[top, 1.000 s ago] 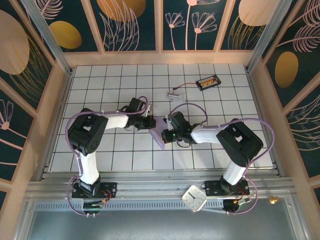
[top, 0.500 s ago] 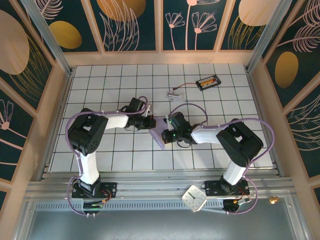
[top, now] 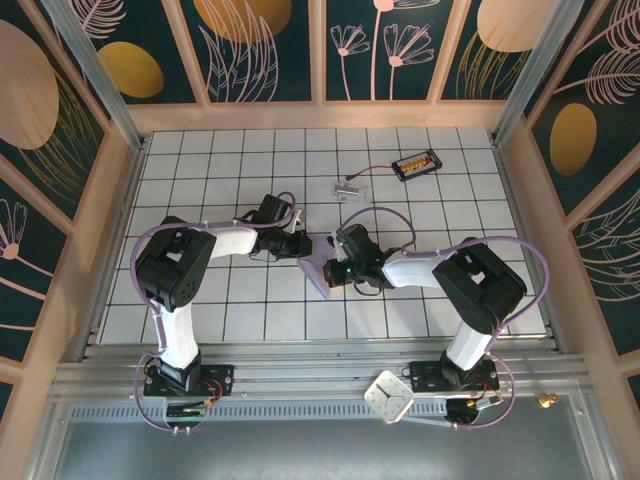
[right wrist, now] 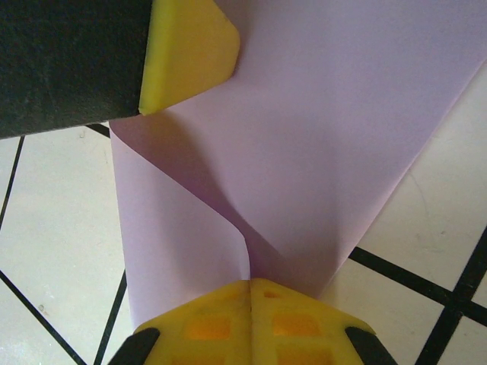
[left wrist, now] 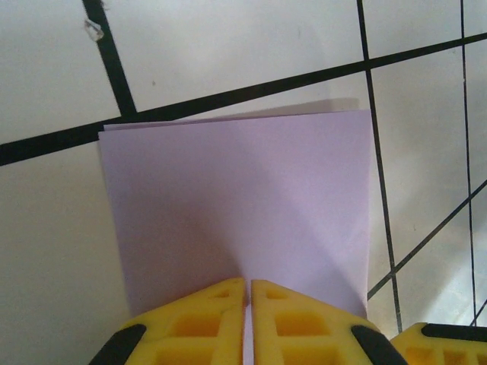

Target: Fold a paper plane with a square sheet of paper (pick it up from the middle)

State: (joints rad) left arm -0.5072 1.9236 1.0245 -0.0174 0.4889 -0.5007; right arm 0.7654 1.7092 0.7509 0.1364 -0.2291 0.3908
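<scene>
The square sheet of paper (top: 318, 276) is lavender and folded into a pointed wedge near the middle of the white tiled table (top: 200, 180). It lies on the table between both grippers. My left gripper (top: 305, 247) is at its left edge. In the left wrist view the folded sheet (left wrist: 243, 190) runs into a hairline slit between that gripper's (left wrist: 249, 281) yellow fingertips. My right gripper (top: 333, 270) is shut on the near edge. From the right wrist the paper (right wrist: 319, 114) curls up out of those tightly closed jaws (right wrist: 249, 281), and a left finger (right wrist: 190, 53) touches its top corner.
A small clear plastic piece with a wire (top: 348, 188) and a black box with orange parts (top: 415, 164) lie at the back of the table. A white clock-like square (top: 389, 396) rests on the front rail. Wooden walls enclose the table.
</scene>
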